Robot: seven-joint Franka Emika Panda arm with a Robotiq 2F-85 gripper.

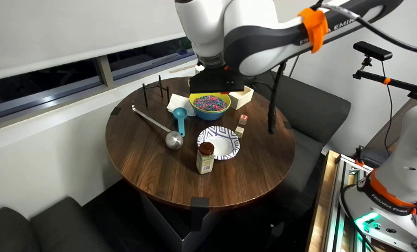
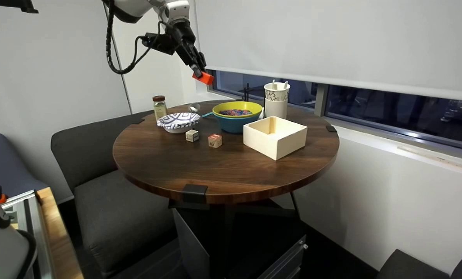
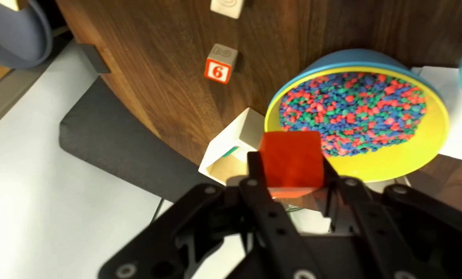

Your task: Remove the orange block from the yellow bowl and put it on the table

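Holding the orange block [image 2: 203,78] in the air, the gripper [image 3: 291,170] seems to be midway through the job. Its fingers [image 3: 256,168] pinch the block on both sides, parted by no more than the block's width. Taking it out appears done: the block is clear of the yellow bowl [image 3: 405,157], which holds loose coloured pebbles [image 3: 351,112]. What is left is bringing it down onto the table [image 2: 231,170] and letting go; in an exterior view the block hangs well above the table, higher than the bowl's rim. The wrist view shows it overlapping that rim, so whether it is straight over the bowl is hard to tell.

The block is tilted. In an exterior view its longer side appears to slant down towards the right, the far end poking out past the fingers. The wrist view shows a nearly square face with a paler strip along its lower edge, so the long axis cannot be settled.
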